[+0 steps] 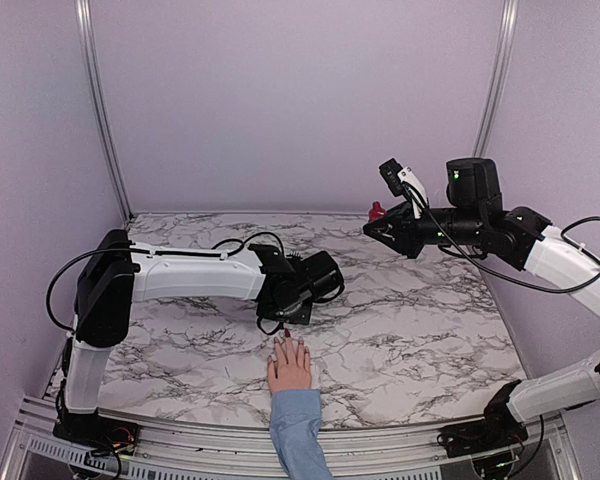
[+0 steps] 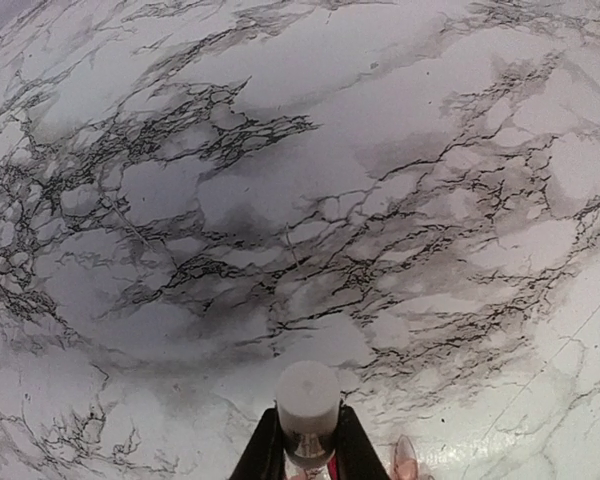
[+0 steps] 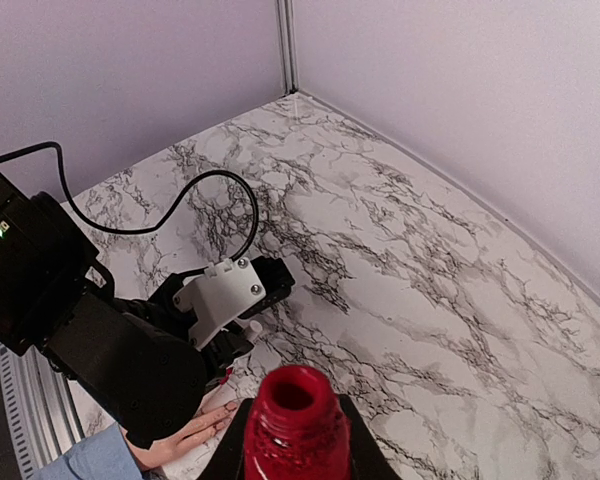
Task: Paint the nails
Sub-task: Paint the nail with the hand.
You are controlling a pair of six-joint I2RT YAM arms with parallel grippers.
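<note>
Marble desk [image 1: 410,330]: 1 hand [image 1: 290,368] flat at near edge, nails [image 1: 286,343] beneath left gripper [image 2: 305,452], closed on white cap [image 2: 307,398], likely for brushing. Right gripper [image 3: 295,445] clamps open red bottle [image 3: 294,415] aloft, mouth up, presumably against spills.

**Soft, Even Light; Wrist Views Warp at the Rim**

Diffuse overhead light fills all three views, bright and faintly violet on the walls. In the top view the marble table [image 1: 410,330] shows only a faint shadow beneath the left arm [image 1: 190,275], toward 9 o'clock. The nails [image 1: 290,343] are perhaps too small to resolve. The left wrist view bulges like a fisheye, with a grey shadow at centre and glare at 5 o'clock. Its white cap [image 2: 307,395] at 6 o'clock is blurred. In the right wrist view the red bottle [image 3: 294,420] at 6 o'clock is soft and glinting.
</note>
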